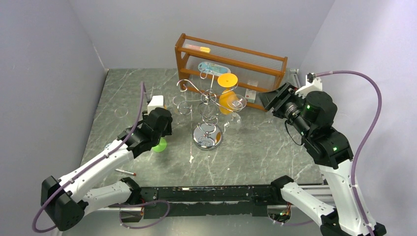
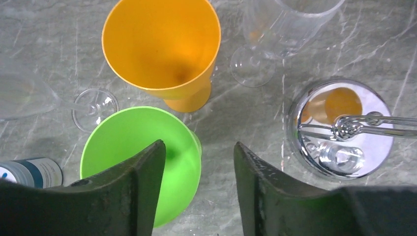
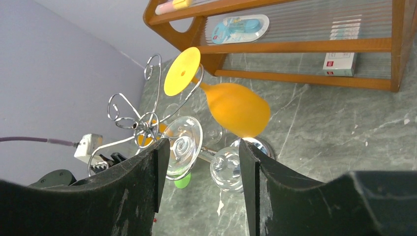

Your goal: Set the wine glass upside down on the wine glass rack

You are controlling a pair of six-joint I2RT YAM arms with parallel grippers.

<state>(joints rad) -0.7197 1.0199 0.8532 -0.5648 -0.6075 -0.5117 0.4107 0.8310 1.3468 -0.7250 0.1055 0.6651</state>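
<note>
A green wine glass (image 2: 133,147) stands upright on the table, seen from above. My left gripper (image 2: 199,157) is open and straddles its near rim: one finger over the bowl, the other outside, not touching. In the top view the green wine glass (image 1: 159,145) shows just under the left gripper (image 1: 161,133). The chrome wine glass rack (image 1: 207,136) stands mid-table. An orange glass (image 1: 227,93) and a clear glass (image 1: 237,105) hang upside down on it. My right gripper (image 1: 271,101) is open, to the right of the rack, holding nothing.
An upright orange glass (image 2: 162,44) and two clear glasses (image 2: 290,24) (image 2: 29,96) stand or lie beyond the green one. The rack's shiny base (image 2: 344,128) is to the right. A wooden shelf unit (image 1: 231,59) runs along the back, a white box (image 1: 156,103) sits on its lower level.
</note>
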